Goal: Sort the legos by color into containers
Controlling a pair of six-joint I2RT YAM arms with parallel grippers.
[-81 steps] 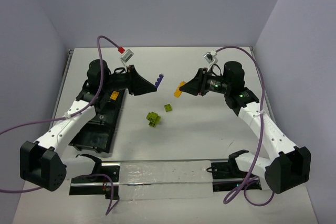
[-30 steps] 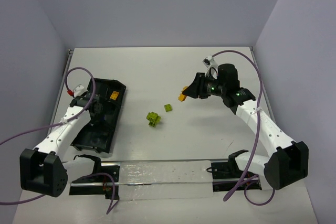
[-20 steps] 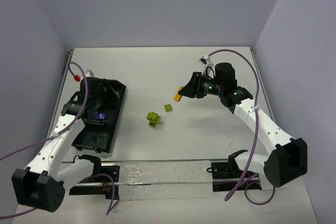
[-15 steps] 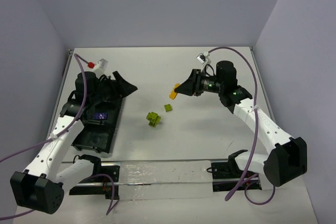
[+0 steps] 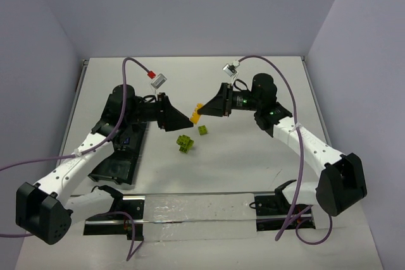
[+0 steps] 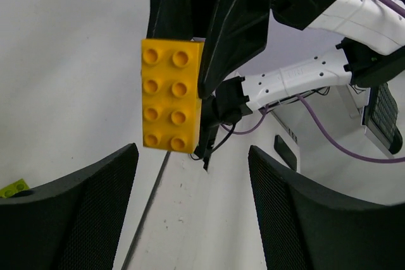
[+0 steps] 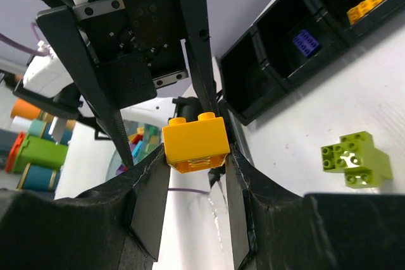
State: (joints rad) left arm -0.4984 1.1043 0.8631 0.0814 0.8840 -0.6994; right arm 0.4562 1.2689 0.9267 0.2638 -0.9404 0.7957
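Right gripper (image 5: 201, 112) clenched on orange-yellow brick (image 5: 196, 116), held in air right of black tray (image 5: 117, 162). Left gripper (image 5: 187, 120) released, empty, facing brick. Lime-green legos (image 5: 185, 143) on table (image 5: 253, 156), right of tray.

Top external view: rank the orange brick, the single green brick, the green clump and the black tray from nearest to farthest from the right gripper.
1. orange brick: gripped by the right gripper itself, mid-table.
2. single green brick: lying just on the near side of that gripper.
3. green clump: further near-left.
4. black tray: far left, clearly farthest.
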